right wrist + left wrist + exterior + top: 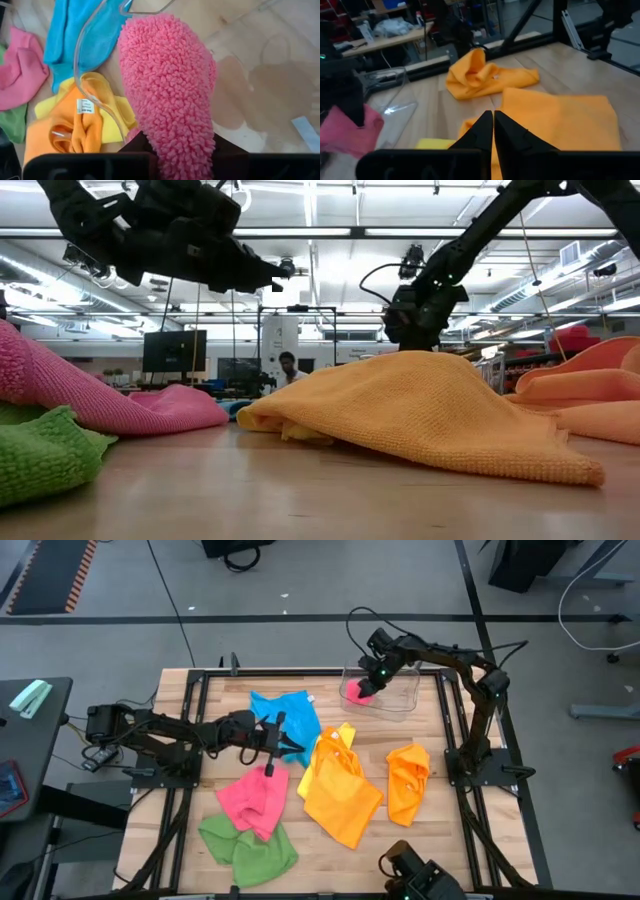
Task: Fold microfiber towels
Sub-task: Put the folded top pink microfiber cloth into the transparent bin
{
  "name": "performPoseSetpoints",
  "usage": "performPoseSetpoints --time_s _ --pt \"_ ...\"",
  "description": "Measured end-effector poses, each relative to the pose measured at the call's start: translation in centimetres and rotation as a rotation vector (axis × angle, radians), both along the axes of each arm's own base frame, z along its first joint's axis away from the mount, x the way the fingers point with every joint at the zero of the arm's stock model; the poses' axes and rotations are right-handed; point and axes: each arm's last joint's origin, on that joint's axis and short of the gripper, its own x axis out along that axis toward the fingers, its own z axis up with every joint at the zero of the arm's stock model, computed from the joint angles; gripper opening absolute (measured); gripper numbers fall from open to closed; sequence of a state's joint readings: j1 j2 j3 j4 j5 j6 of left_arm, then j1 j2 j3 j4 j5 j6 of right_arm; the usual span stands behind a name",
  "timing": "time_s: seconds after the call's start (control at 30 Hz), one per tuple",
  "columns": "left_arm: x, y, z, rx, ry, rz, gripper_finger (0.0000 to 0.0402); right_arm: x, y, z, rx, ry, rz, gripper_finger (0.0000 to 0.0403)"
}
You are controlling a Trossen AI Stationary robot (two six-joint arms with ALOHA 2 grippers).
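Two arms are seen over the table [180, 870] in the high view. The left gripper [290, 745] is held at table centre, at the near edge of the blue towel [285, 712] and just beside the yellow towel [335, 738]; nothing is seen in it. The right gripper [368, 688] is positioned over the clear plastic bin [405, 700] at the far side, fingers clamped on a pink fuzzy cloth [357, 692]. A large orange towel [340, 795] is spread mid-table, with a smaller orange towel [408, 780] to its right. A pink towel [255, 800] lies left of centre, and the green towel [245, 850] sits at the near left edge, touching it.

Low view: the large orange towel [430, 405] is mounded in the middle, the pink towel [90, 395] and green towel [40, 455] at left, the smaller orange towel [590, 385] at right. Both arms are seen overhead. A person is seen far back in the room.

Left wrist view: the left gripper [493, 130] is pressed fully together and empty, above the large orange towel [560, 115]. The smaller orange towel [485, 77] is bunched beyond it.

Right wrist view: the pink fuzzy cloth [167, 80] is pinched at the right gripper [175, 145], hanging over the bin's rim [82, 65]. The blue towel [82, 35], yellow towel [107, 105], and pink towel [20, 70] are seen on the table.
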State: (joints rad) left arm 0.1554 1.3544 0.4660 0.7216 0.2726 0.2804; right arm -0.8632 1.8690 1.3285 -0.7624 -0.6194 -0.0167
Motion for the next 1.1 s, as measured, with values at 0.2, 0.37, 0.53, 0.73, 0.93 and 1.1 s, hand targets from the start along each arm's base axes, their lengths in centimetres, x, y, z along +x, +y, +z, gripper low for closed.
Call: performPoseSetpoints --time_s 0.2,0.37,0.53,0.73,0.93,1.1 --pt "0.0 -0.2 0.1 -0.014 -0.011 -0.004 0.0023 -0.4 -0.3 -0.3 -0.01 -0.003 -0.011 0.0053" --pt "0.0 -0.6 -0.2 -0.078 0.034 -0.011 0.0013 -0.6 0.0 -1.3 0.005 0.012 -0.022 0.0053" --pt "0.1 -0.9 -0.3 -0.08 0.039 -0.022 0.0018 -1.0 0.5 -2.4 0.038 0.032 -0.052 0.0053" --pt "0.1 -0.9 -0.3 -0.07 0.041 -0.023 0.0029 -1.2 0.7 -3.7 0.046 0.039 -0.111 0.0055" --pt "0.1 -0.9 -0.3 -0.029 0.034 -0.031 0.0018 -0.9 0.4 -3.6 0.009 0.002 -0.118 0.0074" --pt "0.1 -0.9 -0.3 -0.017 0.032 -0.032 0.0011 -0.7 0.5 -3.6 -0.001 0.005 -0.11 0.0105"
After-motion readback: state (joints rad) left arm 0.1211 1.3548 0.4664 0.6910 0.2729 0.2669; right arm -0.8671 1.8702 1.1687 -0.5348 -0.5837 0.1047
